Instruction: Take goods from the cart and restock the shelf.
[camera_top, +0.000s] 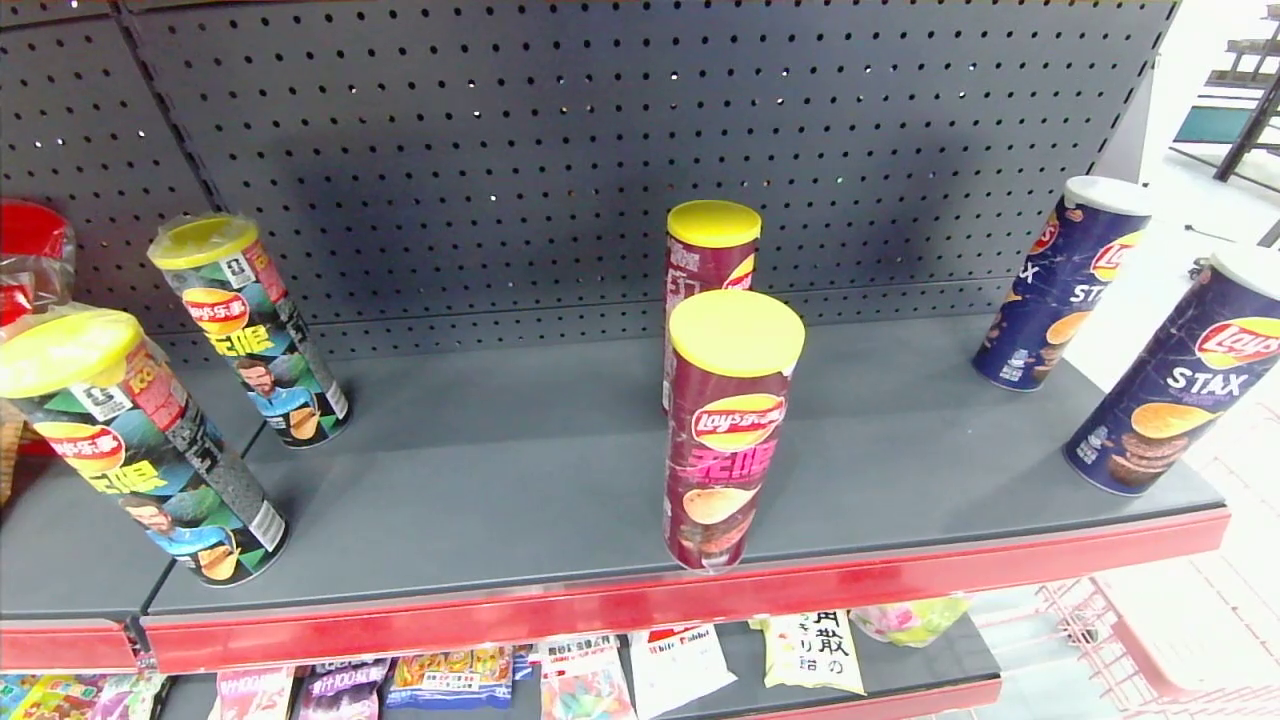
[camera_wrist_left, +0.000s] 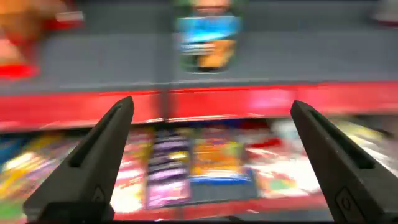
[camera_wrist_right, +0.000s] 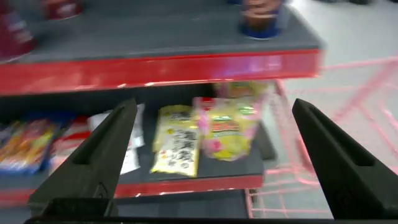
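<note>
Since the left claw (camera_wrist_left: 211, 104) and the right claw (camera_wrist_right: 214, 103) both hang released and empty in front of the red front edge of the shelf (camera_top: 480, 470), nothing from the pink cart (camera_top: 1130, 655) is in hand yet. Coming up with a load, either arm could clip that edge or strike the maroon can (camera_top: 730, 430) standing right at it, toppling it forward. Farther along, the blue can (camera_top: 1170, 385) sits close to the right front corner, where a nudge could tip it off.
</note>
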